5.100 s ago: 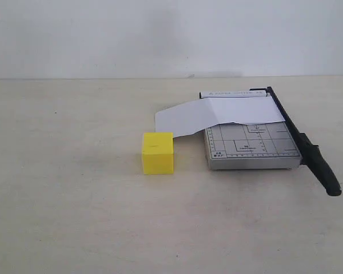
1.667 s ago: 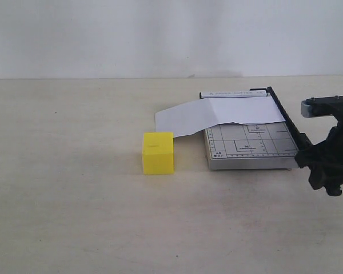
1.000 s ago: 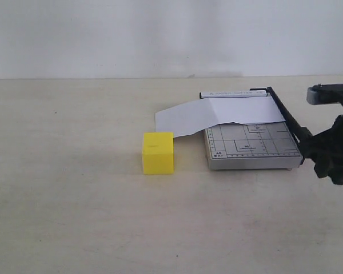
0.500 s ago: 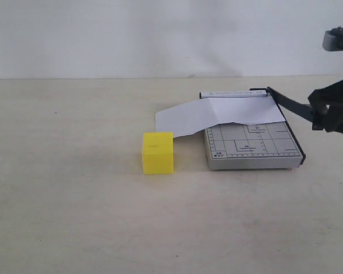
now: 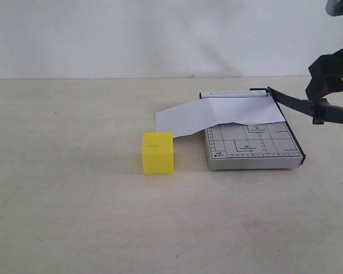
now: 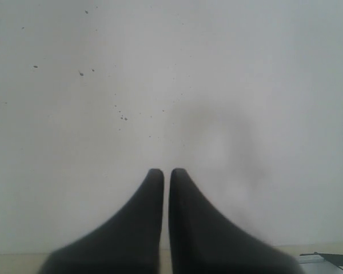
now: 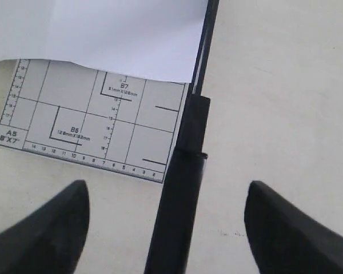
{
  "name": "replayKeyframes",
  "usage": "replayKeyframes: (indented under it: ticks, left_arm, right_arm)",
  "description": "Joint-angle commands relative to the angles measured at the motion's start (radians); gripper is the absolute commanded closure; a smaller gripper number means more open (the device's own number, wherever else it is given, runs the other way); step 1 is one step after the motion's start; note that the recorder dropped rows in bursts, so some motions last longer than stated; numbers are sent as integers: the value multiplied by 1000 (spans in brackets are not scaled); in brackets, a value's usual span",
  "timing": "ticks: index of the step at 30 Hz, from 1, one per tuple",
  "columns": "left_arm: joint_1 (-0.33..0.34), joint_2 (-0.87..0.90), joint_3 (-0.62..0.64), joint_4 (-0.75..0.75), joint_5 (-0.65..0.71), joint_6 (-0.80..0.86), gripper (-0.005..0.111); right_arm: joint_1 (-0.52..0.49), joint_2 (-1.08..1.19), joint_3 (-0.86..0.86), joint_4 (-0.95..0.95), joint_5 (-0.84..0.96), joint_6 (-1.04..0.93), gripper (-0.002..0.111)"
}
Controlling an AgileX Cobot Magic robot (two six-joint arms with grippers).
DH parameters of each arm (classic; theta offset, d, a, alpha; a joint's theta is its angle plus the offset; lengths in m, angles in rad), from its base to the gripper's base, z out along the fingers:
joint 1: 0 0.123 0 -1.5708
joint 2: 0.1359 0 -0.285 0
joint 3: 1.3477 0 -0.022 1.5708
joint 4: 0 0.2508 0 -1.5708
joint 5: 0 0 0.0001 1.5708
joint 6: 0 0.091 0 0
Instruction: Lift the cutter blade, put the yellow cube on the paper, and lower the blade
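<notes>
Long thin black cutter blade (image 5: 297, 104): hinges at the far right corner of the small grey gridded trimmer base (image 5: 251, 149), slants up and out to the right, clear of the base's right edge, with its thicker rounded handle end up by the right claw (image 7: 167, 188). That claw: gapes wide, black fingers (image 7: 46, 228) well apart on either side of the handle, neither touching it in the right wrist view. Grips nothing there, and cannot tell what part of it bears the blade. White rectangular sheet of paper (image 5: 217, 114) with a slight crease: lies across the far part of the base, overhangs its left edge and droops toward the pale beige tabletop (image 5: 74, 200). Bright yellow plain cube (image 5: 158, 152): sits on the bare tabletop left of the base, close to the sheet's hanging near corner, not on the sheet. Left claw (image 6: 166, 174): pinches almost shut, only a thin slit between its dark fingers, nothing in it, and faces a plain white wall (image 6: 217, 68).
</notes>
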Motion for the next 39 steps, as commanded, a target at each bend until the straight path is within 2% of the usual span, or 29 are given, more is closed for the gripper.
replayKeyframes:
  ticks: [1, 7, 14, 17, 21, 27, 31, 39]
  left_arm:
    - [-1, -4, 0, -4, 0, -8, 102]
    - [-1, -4, 0, -4, 0, -8, 102]
    - [-1, -4, 0, -4, 0, -8, 102]
    - [-1, -4, 0, -4, 0, -8, 102]
    - [-1, -4, 0, -4, 3, -8, 102]
    - [-1, -4, 0, -4, 3, -8, 102]
    - [-1, -4, 0, -4, 3, -8, 102]
    - [-1, -4, 0, -4, 1, -8, 102]
  right_arm:
    - [-1, -49, -4, 53, -23, -50, 41]
    - [-1, -255, -3, 207, -51, -146, 41]
    - [-1, -569, 18, 214, -52, -166, 44]
    - [-1, -715, 129, 214, -85, -166, 62]
    - [-1, -914, 348, 220, -132, -164, 106]
    - [-1, -1179, 646, 217, -243, -61, 109]
    - [-1, -1281, 780, 214, -279, -10, 109]
    - [-1, -1309, 879, 210, -374, -10, 109]
